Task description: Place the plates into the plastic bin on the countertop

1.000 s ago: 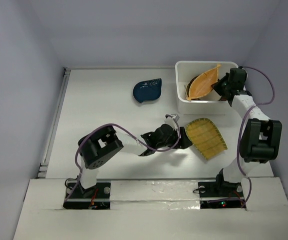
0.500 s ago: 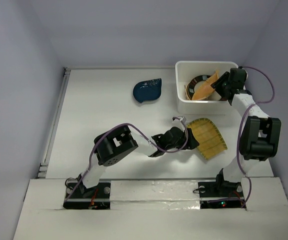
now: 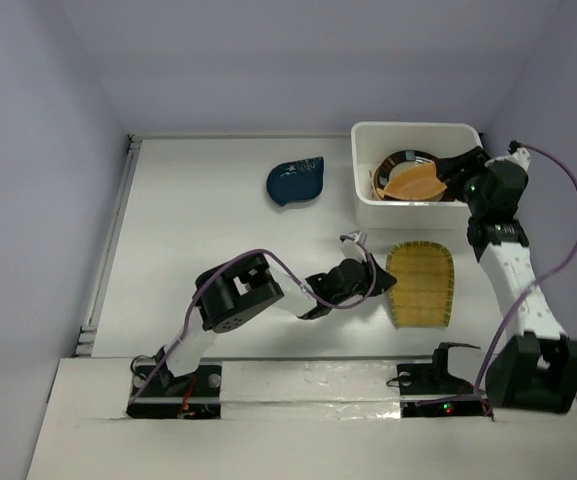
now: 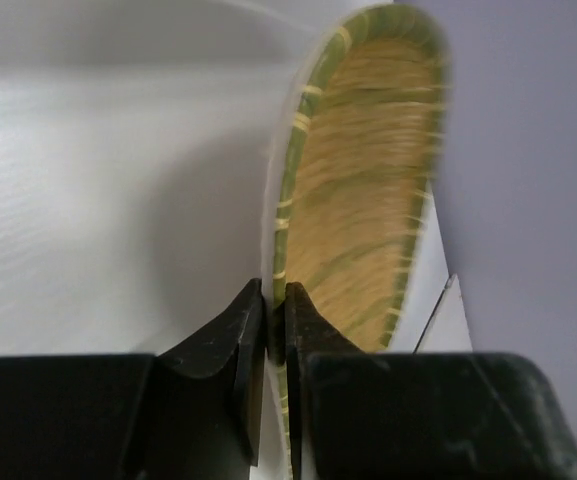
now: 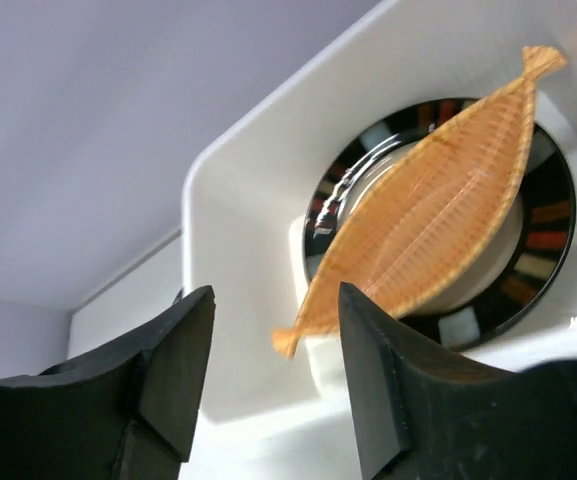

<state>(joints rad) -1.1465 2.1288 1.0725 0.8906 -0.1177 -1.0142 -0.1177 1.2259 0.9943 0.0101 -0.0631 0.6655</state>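
Fingers of the left gripper: closed, pinching the near rim of the yellow-green ribbed plate, one finger on each face of the rim.

Yellow-green ribbed plate: on the countertop, below the plastic bin and apart from it. Whether it is lifted off the surface cannot be told.

Left gripper: reaches in from the plate's left edge, arm low across the countertop.

Plastic bin, contents: orange boat-shaped plate lying on top, across a striped-rim round plate with a cream centre. An orange edge shows at the stack's left side, but what lies beneath is hidden.

Right gripper: fingers spread, holding nothing, beside the bin's right wall and aimed at the boat-shaped plate without touching it.

Navy leaf plate: alone on the countertop, left of the bin, well apart from both grippers.

Surround: pale lavender panels on three sides.

Step in hand, as judged: pick-up of the ribbed plate, with the grasp made and the carry not yet done. Two plates are outside the bin.

Next move calls for: lifting the plate by its pinched rim, carrying it over the bin's near wall and releasing it on the stack. The right gripper should be out of the way first. A thin rim grip may let the plate swing or slip.
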